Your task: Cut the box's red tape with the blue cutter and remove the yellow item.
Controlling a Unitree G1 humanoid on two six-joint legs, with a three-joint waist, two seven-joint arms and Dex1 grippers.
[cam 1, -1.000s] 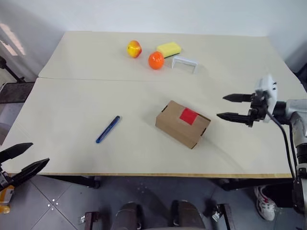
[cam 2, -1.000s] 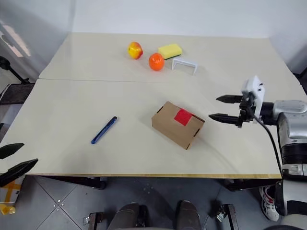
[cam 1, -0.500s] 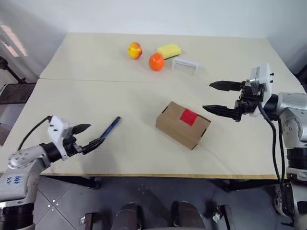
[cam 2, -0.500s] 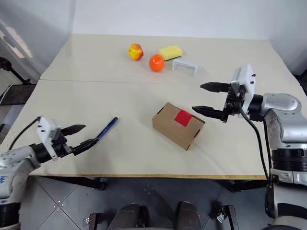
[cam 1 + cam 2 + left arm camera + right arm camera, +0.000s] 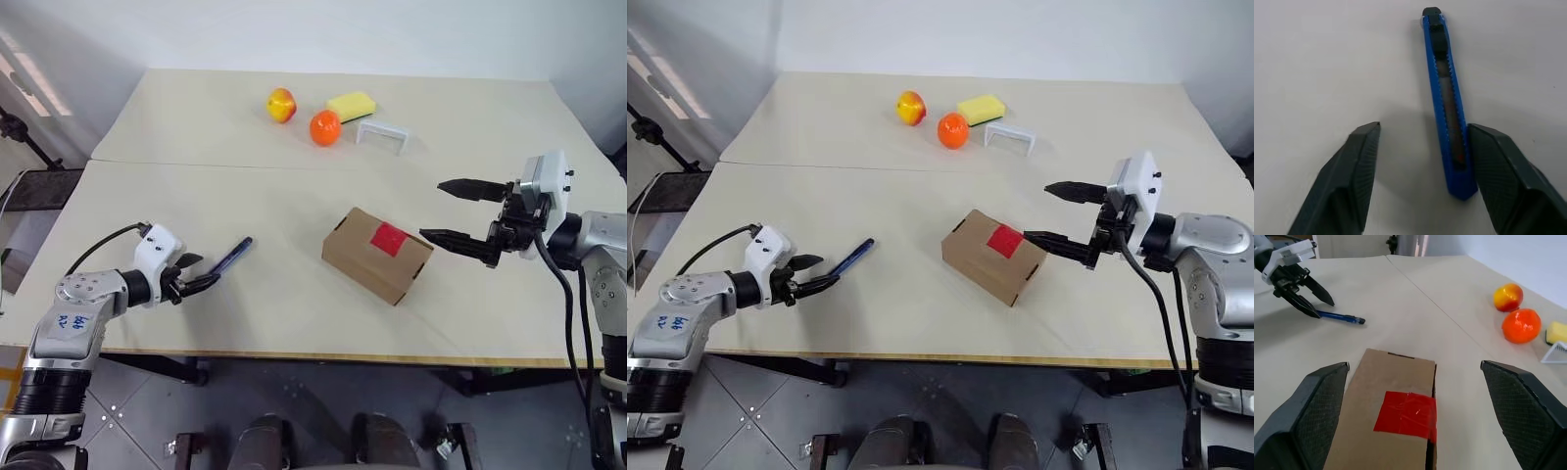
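Box (image 5: pixel 377 254): matt brown cardboard; red tape (image 5: pixel 388 238) glossy, slightly wrinkled. Blue cutter (image 5: pixel 1447 100): smooth plastic, ridged edges. Table (image 5: pixel 196 196): smooth pale surface; finger pads (image 5: pixel 1354 171) finely textured black.

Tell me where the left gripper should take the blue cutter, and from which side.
Grip the blue cutter across its narrow width near the butt end, likely best coming from above and behind as the left gripper now does. It lies flat on the table, long and slim, dark tip pointing away, so pinching the long sides suits it. One finger is beside the butt; the other stands apart.
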